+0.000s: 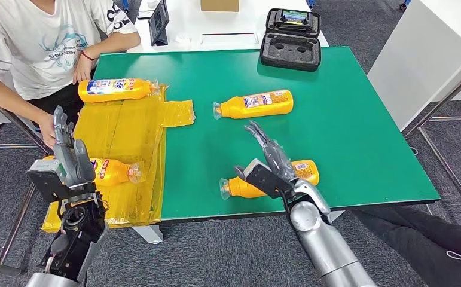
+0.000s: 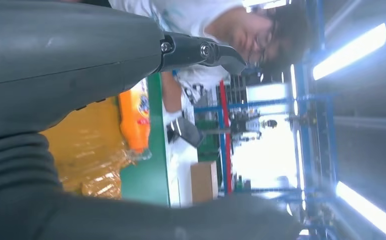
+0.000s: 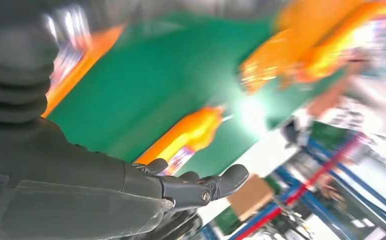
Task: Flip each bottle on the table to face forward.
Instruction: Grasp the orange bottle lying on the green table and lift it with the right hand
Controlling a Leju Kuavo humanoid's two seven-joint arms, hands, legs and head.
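On the table (image 1: pixel 359 113), four bottles lie around my right hand (image 1: pixel 271 160): one (image 1: pixel 302 172) beneath it, one (image 1: pixel 255 104) beyond, two (image 1: pixel 115 89) (image 1: pixel 113 171) far left.

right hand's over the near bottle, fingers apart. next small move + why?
Probably lower the right hand and close its fingers around the near bottle. That bottle lies on its side at the green table's front edge, partly under the hand, which holds nothing. The bottle at mid-table lies farther off, and the left hand is raised over the yellow sheet.
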